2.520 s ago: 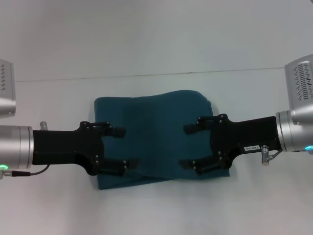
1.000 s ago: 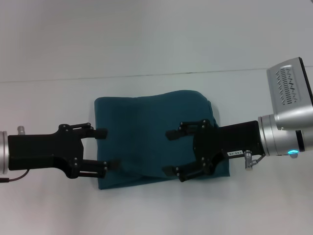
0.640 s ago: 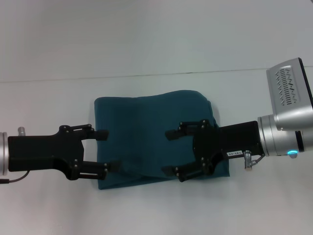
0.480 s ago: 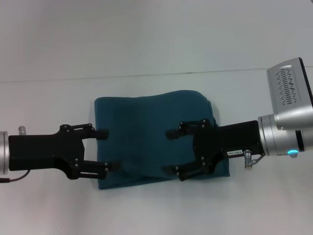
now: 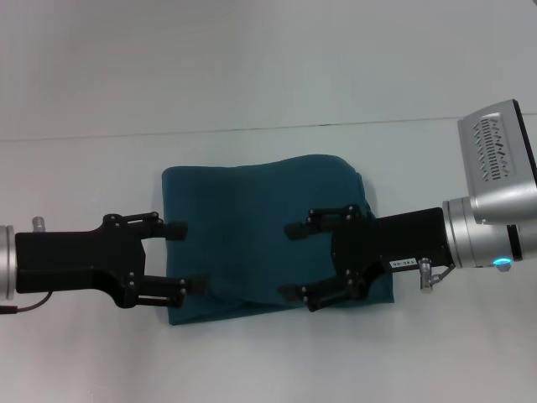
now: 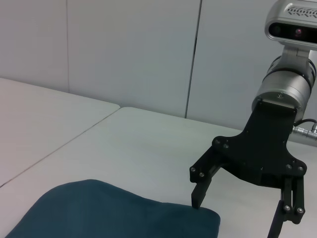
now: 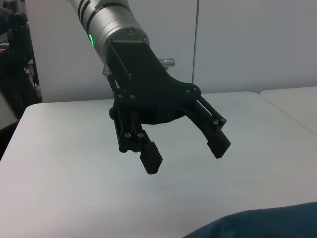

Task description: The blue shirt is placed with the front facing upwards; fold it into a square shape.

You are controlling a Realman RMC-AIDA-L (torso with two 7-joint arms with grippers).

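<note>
The blue shirt (image 5: 252, 227) lies folded into a compact, roughly square bundle on the white table (image 5: 268, 361), with no lettering showing. My left gripper (image 5: 186, 257) is open at the bundle's left edge, both fingertips (image 5: 176, 228) over the cloth. My right gripper (image 5: 292, 261) is open over the right half, holding nothing. The left wrist view shows the right gripper (image 6: 235, 218) above the shirt (image 6: 109, 213). In the right wrist view the left gripper (image 7: 185, 154) hangs open above the table, with a corner of shirt (image 7: 262, 225) in front.
A thin seam (image 5: 268, 128) crosses the table behind the shirt. Bare white surface surrounds the bundle on all sides. A pale wall (image 6: 133, 49) stands behind the table in the wrist views.
Since 2.5 s ago the left gripper drew back left to the shirt's edge and the right gripper moved left over the cloth. In the last second nothing visibly moved.
</note>
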